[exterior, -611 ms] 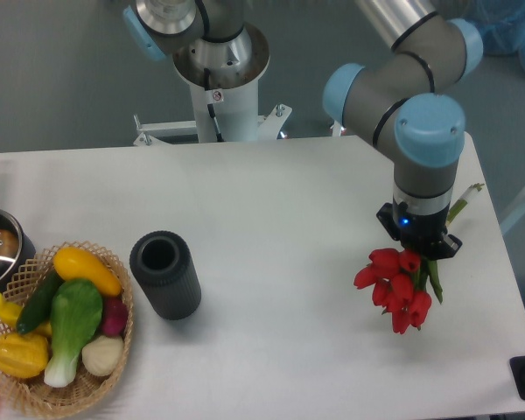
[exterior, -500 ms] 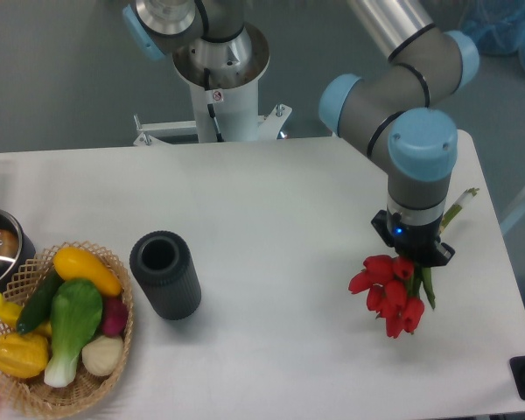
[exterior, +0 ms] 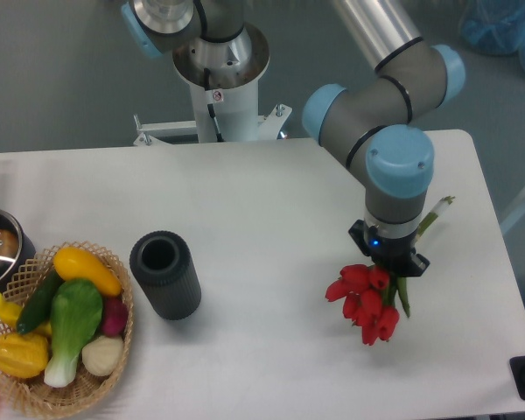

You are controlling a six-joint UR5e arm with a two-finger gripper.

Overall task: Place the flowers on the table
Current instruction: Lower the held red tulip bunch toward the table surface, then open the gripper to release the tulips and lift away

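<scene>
Since the earlier views, the tool (exterior: 387, 260) and the flowers (exterior: 364, 296) have been carried leftward across the counter (exterior: 271, 201), toward the dark ribbed cylinder (exterior: 165, 274), which is taken here as the landmark. The bunch is now held well to the right of that cylinder, over the right part of the counter, with bare white surface between them. The tool is clamped on the flowers, the stems being gripped just above the red heads. The long axis of the bunch is tilted: the red heads hang below and slightly left of the tool, toward the cylinder's side, while the pale stem ends (exterior: 437, 210) stick out up and to the right, away from it. Whether the heads are already touching the counter cannot be told from this view; a faint shadow is seen beneath them. The placing is judged not yet done, since the stems are gripped. For the release, a lowering along that tilt is judged to be needed, so that the heads are laid first and the stems follow. The wicker basket (exterior: 35, 385) of vegetables lies left of the cylinder, far from the bunch.
</scene>
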